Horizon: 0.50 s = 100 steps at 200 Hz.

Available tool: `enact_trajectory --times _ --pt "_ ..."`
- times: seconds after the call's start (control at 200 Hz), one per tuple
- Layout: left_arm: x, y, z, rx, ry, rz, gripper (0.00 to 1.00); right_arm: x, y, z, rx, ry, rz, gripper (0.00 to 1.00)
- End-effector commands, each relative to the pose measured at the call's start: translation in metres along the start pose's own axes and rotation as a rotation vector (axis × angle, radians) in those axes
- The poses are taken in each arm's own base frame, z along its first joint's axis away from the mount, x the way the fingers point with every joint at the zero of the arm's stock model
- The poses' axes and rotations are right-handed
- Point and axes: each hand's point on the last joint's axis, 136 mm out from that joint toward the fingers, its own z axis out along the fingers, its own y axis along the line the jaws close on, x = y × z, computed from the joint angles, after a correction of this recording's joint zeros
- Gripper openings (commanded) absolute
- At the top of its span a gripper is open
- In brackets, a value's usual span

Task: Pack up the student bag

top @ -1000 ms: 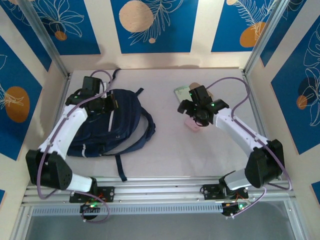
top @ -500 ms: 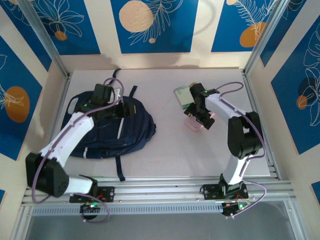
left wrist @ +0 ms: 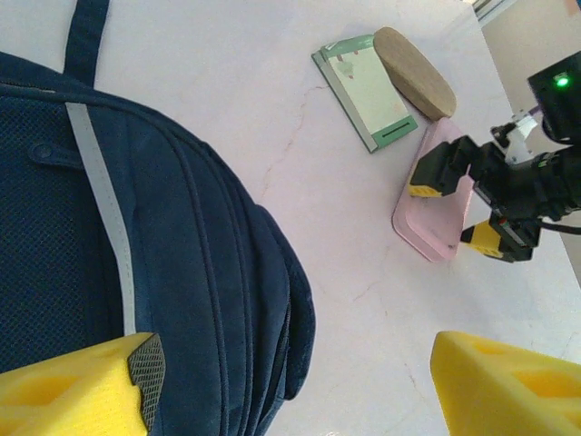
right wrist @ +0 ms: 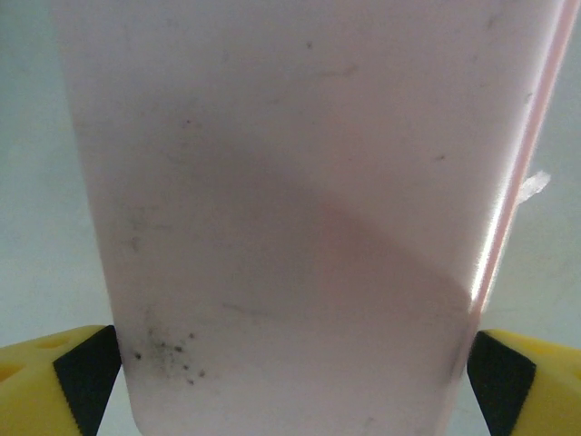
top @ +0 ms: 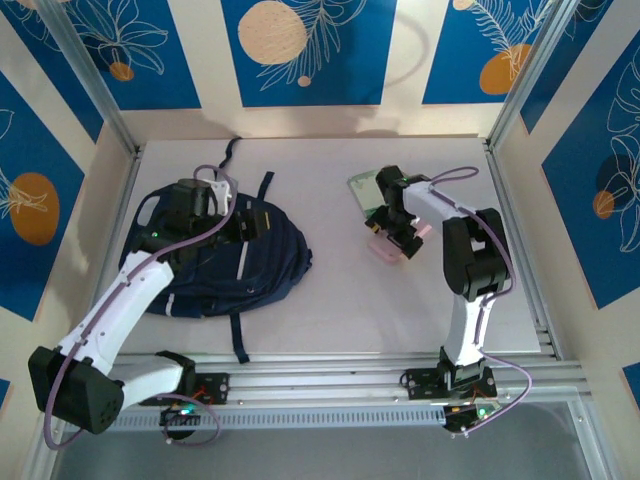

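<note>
The student bag (top: pixel 215 265), a navy-blue backpack with a thin light stripe, lies flat on the left of the table; its zipped right edge (left wrist: pixel 182 272) shows in the left wrist view. My left gripper (top: pixel 258 220) (left wrist: pixel 295 391) hovers open over that edge, with nothing held. My right gripper (top: pixel 397 232) (left wrist: pixel 463 204) (right wrist: pixel 295 377) is open and straddles a flat pink case (top: pixel 383 250) (left wrist: pixel 434 209) (right wrist: pixel 290 182), one finger at each long side.
A green notebook (top: pixel 364 188) (left wrist: pixel 363 86) lies just beyond the pink case, with a tan oval pouch (left wrist: pixel 413 59) against its far side. Bag straps (top: pixel 240 335) trail toward the near and far edges. Metal frame posts and walls border the table.
My left arm has shifted slightly to the right over the bag. My right gripper has come down from above the pink case to straddle it.
</note>
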Motion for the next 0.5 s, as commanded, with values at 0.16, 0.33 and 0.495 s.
enact_trajectory --times 0.16,0.33,0.495 --pt "0.0 -0.01 -0.001 0.051 -0.012 0.004 0.78 0.003 -0.009 0.021 0.058 0.06 0.049 1.0" --pt "0.001 -0.009 0.001 0.049 -0.006 0.005 0.78 0.005 -0.005 0.025 0.043 0.069 0.031 0.98" --pt "0.002 -0.006 0.005 0.033 0.002 0.008 0.78 0.006 0.005 -0.001 -0.038 0.013 -0.023 0.9"
